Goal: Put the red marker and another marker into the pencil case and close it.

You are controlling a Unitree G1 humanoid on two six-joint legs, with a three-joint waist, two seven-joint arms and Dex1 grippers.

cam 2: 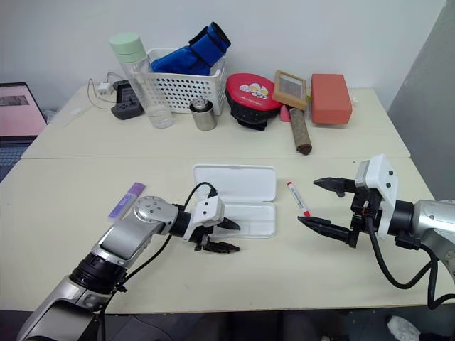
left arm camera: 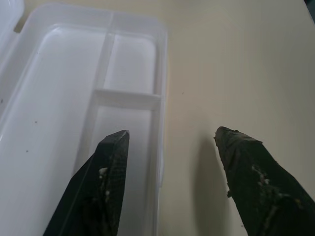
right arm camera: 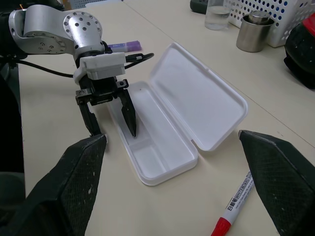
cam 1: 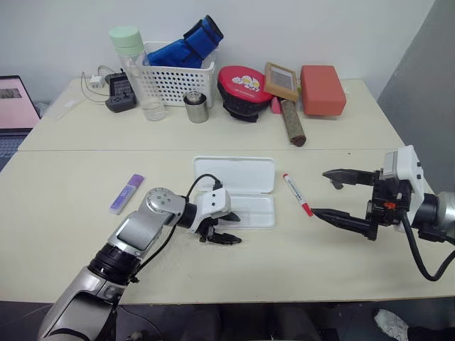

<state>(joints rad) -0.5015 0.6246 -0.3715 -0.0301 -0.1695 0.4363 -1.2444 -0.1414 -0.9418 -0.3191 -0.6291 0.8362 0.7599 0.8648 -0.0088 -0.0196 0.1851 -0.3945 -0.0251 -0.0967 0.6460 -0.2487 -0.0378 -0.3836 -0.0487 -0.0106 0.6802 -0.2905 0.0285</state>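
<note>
The pencil case lies open in the middle of the table, its lid folded back and its divided tray empty. My left gripper is open at the tray's near left end, one finger inside the tray and the other outside its wall, holding nothing. The red marker lies on the table just right of the case. The purple highlighter rests on the table to the left of my left arm. My right gripper hovers open and empty just right of the red marker.
Along the back of the table stand a white mesh basket with a blue item, a clear bottle, a metal cup, a red and black case, a brush and an orange box. A laptop sits at the far left.
</note>
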